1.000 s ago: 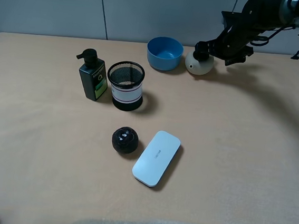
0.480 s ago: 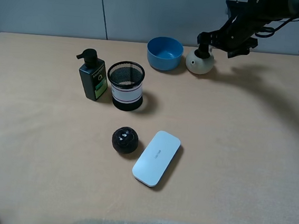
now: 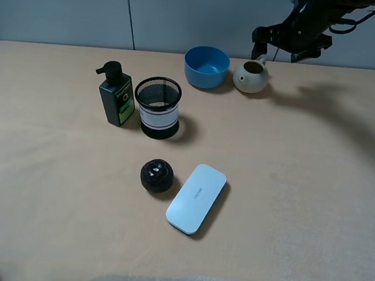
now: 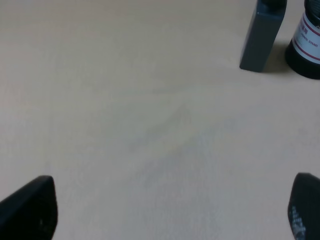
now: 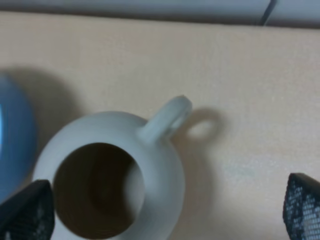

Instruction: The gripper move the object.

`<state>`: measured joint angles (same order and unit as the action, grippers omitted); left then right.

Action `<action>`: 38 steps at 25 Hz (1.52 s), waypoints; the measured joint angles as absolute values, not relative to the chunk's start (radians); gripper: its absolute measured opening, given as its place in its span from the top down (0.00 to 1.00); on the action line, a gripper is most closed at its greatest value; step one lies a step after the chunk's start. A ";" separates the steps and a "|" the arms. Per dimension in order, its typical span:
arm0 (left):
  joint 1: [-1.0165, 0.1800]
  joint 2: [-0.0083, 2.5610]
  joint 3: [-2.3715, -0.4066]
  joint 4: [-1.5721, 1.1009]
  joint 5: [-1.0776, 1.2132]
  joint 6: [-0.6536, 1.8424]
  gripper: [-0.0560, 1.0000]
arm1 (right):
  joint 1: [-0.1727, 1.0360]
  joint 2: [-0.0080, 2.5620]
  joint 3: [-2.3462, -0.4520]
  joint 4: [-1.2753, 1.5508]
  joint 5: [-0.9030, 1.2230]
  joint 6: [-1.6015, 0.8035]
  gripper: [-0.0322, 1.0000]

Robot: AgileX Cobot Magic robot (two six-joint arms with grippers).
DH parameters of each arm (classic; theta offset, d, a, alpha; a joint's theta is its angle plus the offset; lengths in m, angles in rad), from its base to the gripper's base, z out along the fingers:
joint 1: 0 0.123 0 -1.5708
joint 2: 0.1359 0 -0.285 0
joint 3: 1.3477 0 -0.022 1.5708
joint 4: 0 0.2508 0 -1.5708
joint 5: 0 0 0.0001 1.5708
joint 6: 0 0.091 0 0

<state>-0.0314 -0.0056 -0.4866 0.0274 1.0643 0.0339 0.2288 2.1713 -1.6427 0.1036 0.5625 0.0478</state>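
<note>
The beige-grey pot (image 3: 251, 77) stands on the table at the back, right beside the blue bowl (image 3: 206, 66). The right wrist view shows it from above (image 5: 112, 175), with its round top hole and small handle. My right gripper (image 3: 271, 39) hangs open and empty in the air above and slightly behind the pot, apart from it; its two black fingertips (image 5: 27, 210) frame the wrist view. My left gripper (image 4: 170, 210) is open and empty over bare table; it is out of the exterior view.
A dark pump bottle (image 3: 116, 95) and a black mesh cup (image 3: 158, 107) stand left of centre. A black glossy ball (image 3: 156, 175) and a white flat case (image 3: 196, 197) lie near the middle. A grey wall runs behind the table.
My right gripper let go of the pot and rose up and back from it. The pot stays beside the blue bowl. The left arm has not moved.
</note>
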 joint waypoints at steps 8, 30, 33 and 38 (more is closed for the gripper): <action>-0.031 -0.006 -0.487 0.027 1.064 0.034 0.07 | 0.229 2.147 -1.644 0.155 0.611 0.048 0.30; -0.031 -0.006 -0.487 0.027 1.064 0.034 0.07 | 0.229 1.847 -1.644 0.143 1.117 0.039 0.30; -0.031 -0.006 -0.487 0.027 1.064 0.034 0.07 | 0.229 1.800 -1.644 0.132 1.193 0.045 0.30; -0.031 -0.006 -0.487 0.027 1.064 0.034 0.07 | 0.234 1.706 -1.636 0.126 1.214 0.048 0.30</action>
<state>-0.0314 -0.0056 -0.4866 0.0274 1.0643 0.0339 0.2336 1.7060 -1.6363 0.1255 1.2139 0.0481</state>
